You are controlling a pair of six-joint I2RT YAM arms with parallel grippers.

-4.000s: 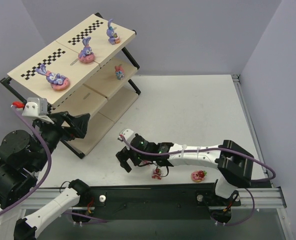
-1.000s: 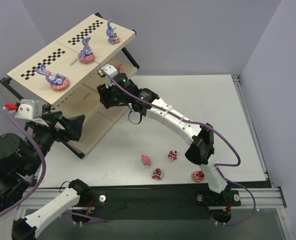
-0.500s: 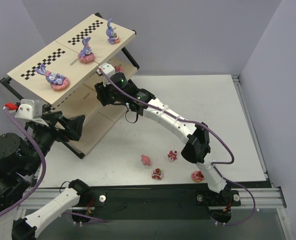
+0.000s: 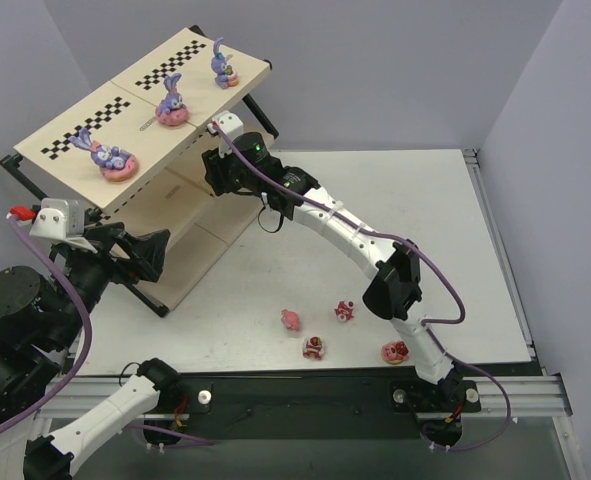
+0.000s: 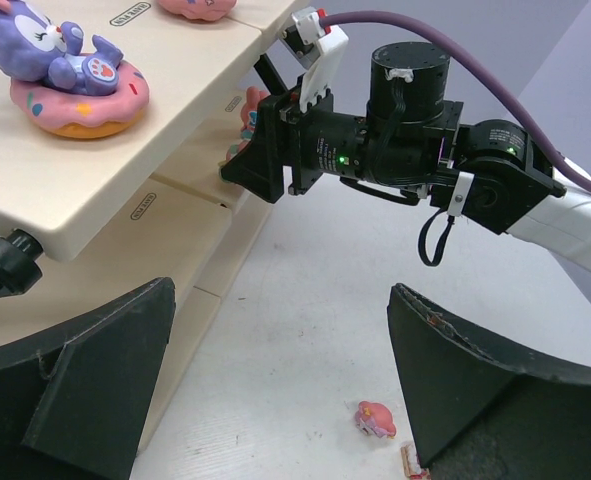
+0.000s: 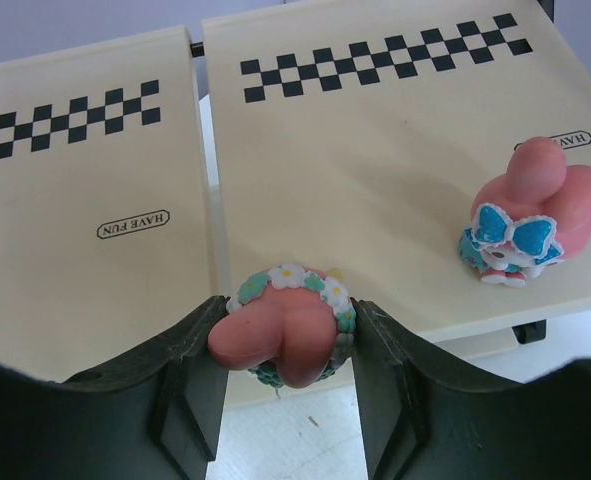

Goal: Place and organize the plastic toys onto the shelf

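My right gripper is up at the shelf, level with its middle board. It is shut on a pink toy with a flower wreath, held just off the board's front edge. A pink toy with a blue bow stands on that board to the right. Three purple bunny toys sit on the checkered top board. Several small pink and red toys lie on the table. My left gripper hangs open and empty beside the shelf's lower left end.
The right arm stretches diagonally over the table from its base to the shelf. The shelf's black frame leg stands close behind the right wrist. A red-topped toy lies near the table's front edge. A metal rail borders the right side.
The right arm rose from the table's front, carried the pink wreath toy to the shelf's middle board, and lately shifted slightly right. The left arm barely moved.
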